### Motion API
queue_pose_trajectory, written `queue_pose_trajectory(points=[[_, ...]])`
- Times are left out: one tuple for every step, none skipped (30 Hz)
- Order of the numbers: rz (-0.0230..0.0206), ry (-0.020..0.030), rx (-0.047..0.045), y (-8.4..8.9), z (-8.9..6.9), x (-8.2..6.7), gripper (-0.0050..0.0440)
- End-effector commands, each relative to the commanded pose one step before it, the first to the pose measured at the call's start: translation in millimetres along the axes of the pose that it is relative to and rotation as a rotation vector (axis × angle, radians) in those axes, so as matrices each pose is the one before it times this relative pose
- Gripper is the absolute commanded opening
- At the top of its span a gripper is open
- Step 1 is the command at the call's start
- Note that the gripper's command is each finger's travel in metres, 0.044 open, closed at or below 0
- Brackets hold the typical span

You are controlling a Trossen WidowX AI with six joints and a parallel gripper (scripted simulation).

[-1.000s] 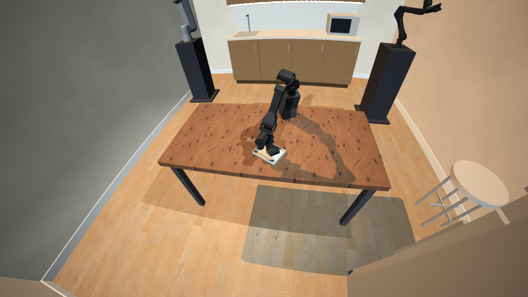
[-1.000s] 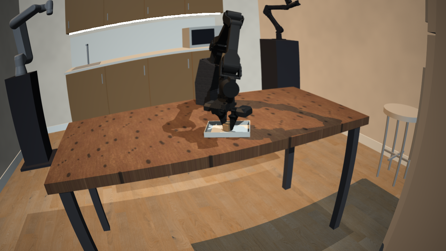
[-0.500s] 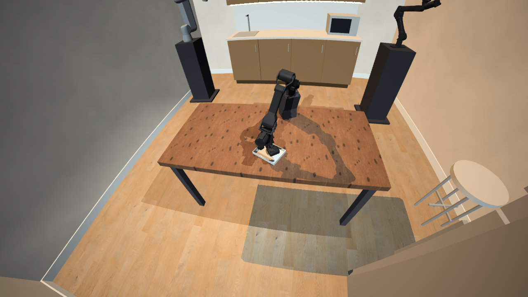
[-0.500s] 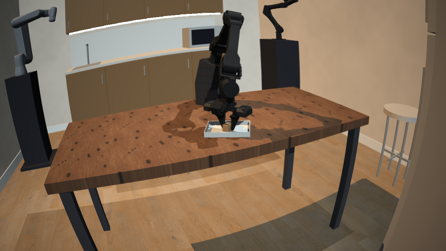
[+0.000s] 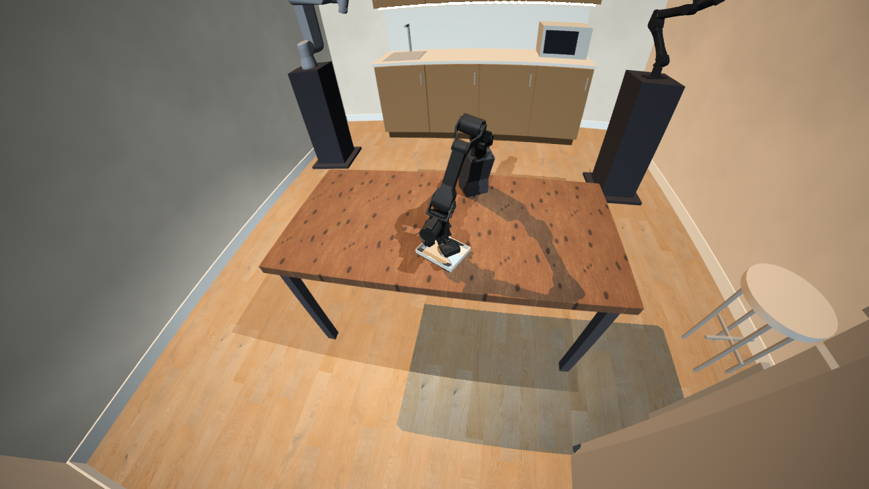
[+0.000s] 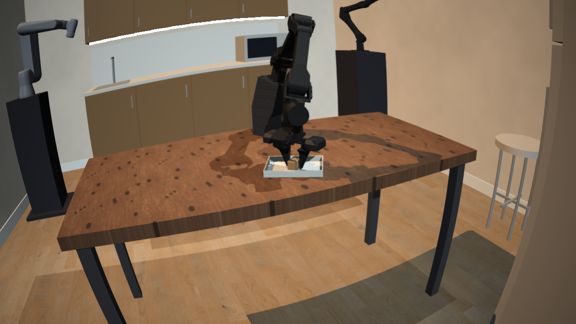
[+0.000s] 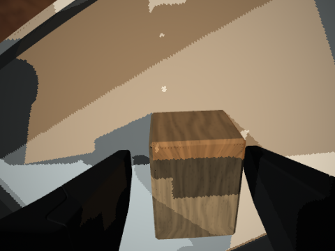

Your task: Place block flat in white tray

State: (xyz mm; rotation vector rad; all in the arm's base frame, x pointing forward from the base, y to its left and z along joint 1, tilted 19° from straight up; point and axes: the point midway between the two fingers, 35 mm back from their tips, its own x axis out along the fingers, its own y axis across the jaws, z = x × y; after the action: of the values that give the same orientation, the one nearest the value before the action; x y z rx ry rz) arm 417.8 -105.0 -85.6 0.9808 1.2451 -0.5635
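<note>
A small wooden block (image 7: 197, 173) (image 6: 293, 166) rests flat on the floor of the white tray. The block also shows in the exterior view (image 6: 292, 164). My gripper (image 7: 188, 159) is open and points down into the tray, one finger on each side of the block. There is a clear gap between the left finger and the block; the right finger stands close beside it. In the top view the tray (image 5: 442, 255) lies toward the front edge of the table and the gripper (image 5: 442, 244) hides the block.
The tray sits on a brown spotted table (image 5: 450, 229). The arm's base (image 5: 476, 173) stands at the table's far edge. Two black pedestals with other arms (image 5: 322, 115) (image 5: 635, 134) stand behind the table. A stool (image 5: 783, 303) is at the right.
</note>
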Motion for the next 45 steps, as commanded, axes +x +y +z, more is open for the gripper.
queue_pose_trajectory(points=[[0.02028,-0.0226,-0.00483,7.63,5.51,-9.18,0.0215],[0.0,0.0,0.0,0.0,0.0,0.0,0.0215],[0.0,0.0,0.0,0.0,0.0,0.0,0.0215],[0.0,0.0,0.0,0.0,0.0,0.0,0.0215],[0.0,0.0,0.0,0.0,0.0,0.0,0.0215],[0.0,0.0,0.0,0.0,0.0,0.0,0.0215],[0.0,0.0,0.0,0.0,0.0,0.0,0.0215],[0.0,0.0,0.0,0.0,0.0,0.0,0.0215],[0.0,0.0,0.0,0.0,0.0,0.0,0.0215],[0.0,0.0,0.0,0.0,0.0,0.0,0.0215],[0.0,0.0,0.0,0.0,0.0,0.0,0.0215],[0.0,0.0,0.0,0.0,0.0,0.0,0.0215],[0.0,0.0,0.0,0.0,0.0,0.0,0.0215],[0.0,0.0,0.0,0.0,0.0,-0.01,0.0215],[0.0,0.0,0.0,0.0,0.0,-0.06,0.0215],[0.0,0.0,0.0,0.0,0.0,-0.16,0.0215],[0.0,0.0,0.0,0.0,0.0,-0.29,0.0215],[0.0,0.0,0.0,0.0,0.0,0.0,0.0215],[0.0,0.0,0.0,0.0,0.0,0.0,0.0215],[0.0,0.0,0.0,0.0,0.0,-0.45,0.0215],[0.0,0.0,0.0,0.0,0.0,-0.64,0.0215],[0.0,0.0,0.0,0.0,0.0,-0.83,0.0215],[0.0,0.0,0.0,0.0,0.0,-1.03,0.0215],[0.0,0.0,0.0,0.0,0.0,-1.23,0.0215],[0.0,0.0,0.0,0.0,0.01,-1.44,0.0215],[0.0,0.0,0.0,0.0,0.0,-1.63,0.0215],[0.0,0.0,0.0,0.0,-0.01,-1.81,0.0215],[0.0,0.0,0.0,0.0,0.01,-1.98,0.0215],[0.0,0.0,0.0,0.0,0.0,-2.12,0.0215],[0.0,0.0,0.0,0.0,0.0,-2.24,0.0215],[0.0,0.0,0.0,0.0,0.0,-2.34,0.0215],[0.0,0.0,0.0,0.0,0.0,-2.41,0.0215],[0.0,0.0,0.0,0.0,0.0,-2.45,0.0215],[0.0,0.0,0.0,0.0,0.0,-2.47,0.0215],[0.0,0.0,0.0,0.0,0.0,0.0,0.0215],[0.0,0.0,0.0,0.0,0.0,0.0,0.0215],[0.0,0.0,0.0,0.0,0.0,-2.44,0.0215],[0.0,0.0,0.0,0.0,0.0,-2.4,0.0215],[0.0,0.0,0.0,0.0,0.0,-2.32,0.0215],[0.0,0.0,0.0,0.0,0.0,-2.22,0.0215],[0.0,0.0,0.0,0.0,0.0,-2.08,0.0215],[0.0,0.0,0.0,0.0,0.0,-1.92,0.0215],[0.0,0.0,0.0,0.0,0.0,-1.75,0.0215],[0.0,0.0,0.0,0.0,0.0,-1.54,0.0215],[0.0,0.0,0.0,0.0,0.0,-1.34,0.0215]])
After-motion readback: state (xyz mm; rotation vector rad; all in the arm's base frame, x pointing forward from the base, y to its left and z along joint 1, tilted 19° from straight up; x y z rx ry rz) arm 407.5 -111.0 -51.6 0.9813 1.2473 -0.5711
